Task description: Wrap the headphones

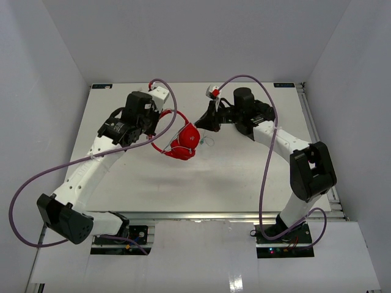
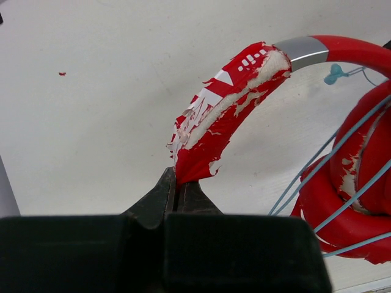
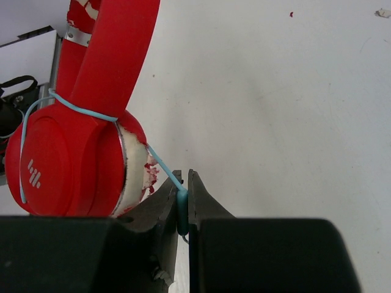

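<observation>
The red headphones (image 1: 183, 145) hang above the middle of the white table, between the two arms. My left gripper (image 2: 177, 186) is shut on the worn, peeling red headband (image 2: 226, 110). The red earcups (image 2: 354, 189) hang to the right with several turns of pale blue cable (image 2: 342, 159) across them. My right gripper (image 3: 184, 189) is shut on the blue cable (image 3: 183, 210), right beside the earcup (image 3: 67, 165). The cable runs taut from the jaws up over the earcup. In the top view the right gripper (image 1: 204, 121) sits just right of the earcups.
The white table (image 1: 244, 177) is walled by white panels on three sides. A small red and white piece (image 1: 213, 91) sits on the right arm's wrist. Purple hoses loop off both arms. A tiny red flake (image 2: 62, 74) lies on the table.
</observation>
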